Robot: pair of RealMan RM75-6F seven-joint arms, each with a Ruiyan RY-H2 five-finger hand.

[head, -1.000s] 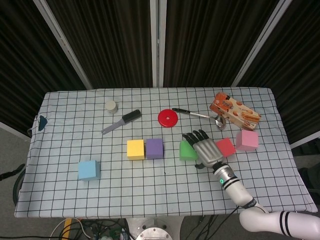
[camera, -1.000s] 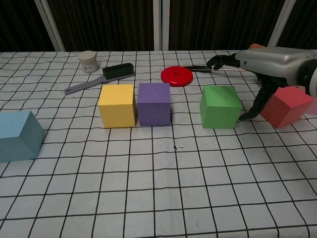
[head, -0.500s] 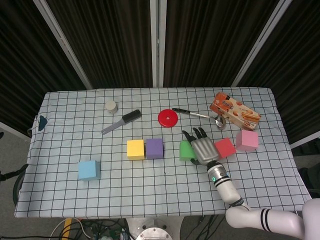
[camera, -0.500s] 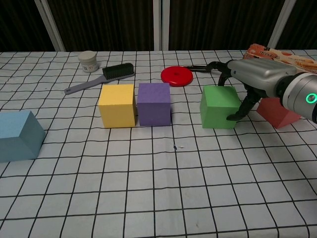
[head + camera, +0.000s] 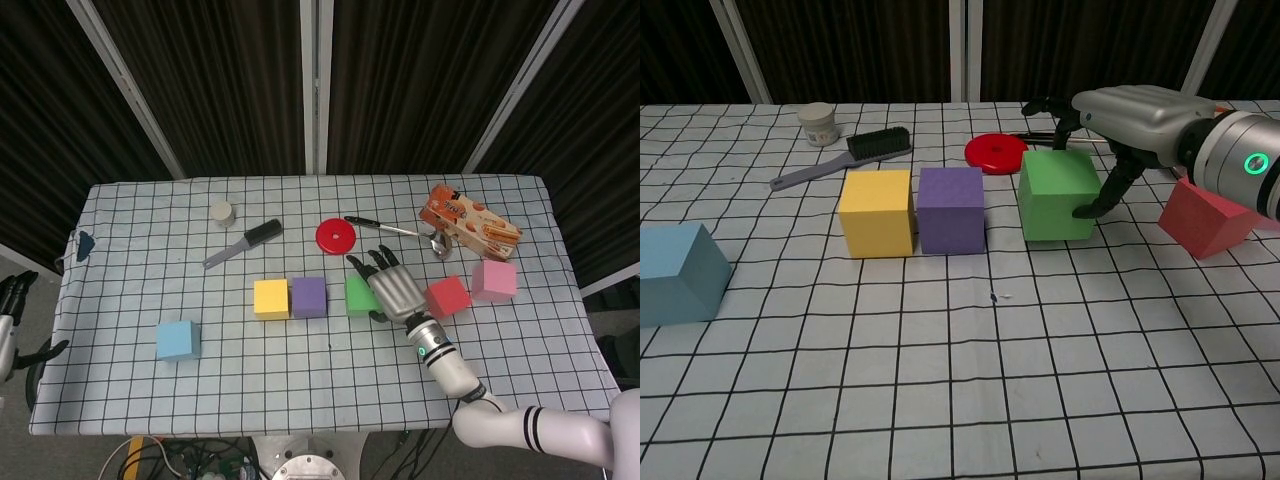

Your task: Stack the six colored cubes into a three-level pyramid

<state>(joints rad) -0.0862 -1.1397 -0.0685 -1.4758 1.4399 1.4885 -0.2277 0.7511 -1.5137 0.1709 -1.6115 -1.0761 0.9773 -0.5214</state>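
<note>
The green foam cube point(image 5: 1057, 194) is held just above the checked-cloth counter point(image 5: 960, 380), just right of the purple foam cube point(image 5: 951, 209) with a small gap between them, and the right hand point(image 5: 1118, 113) is draped over it, fingers point(image 5: 1092, 205) curled down its right side and touching it, others reaching over its top far edge. The purple cube stands against the yellow foam cube point(image 5: 876, 212), side by side in a row. Right of the hand lies the red foam cube point(image 5: 1207, 217), tilted, and in the head view the pink foam cube point(image 5: 494, 279) sits just beyond it. The light blue foam cube point(image 5: 676, 272) is well apart at far left. The left hand point(image 5: 12, 305) hangs off the counter's left edge, fingers spread, holding nothing. Behind the row: a red round disc point(image 5: 997, 152), a black-bristled grey brush point(image 5: 845, 156), a small white jar point(image 5: 819, 123).
</note>
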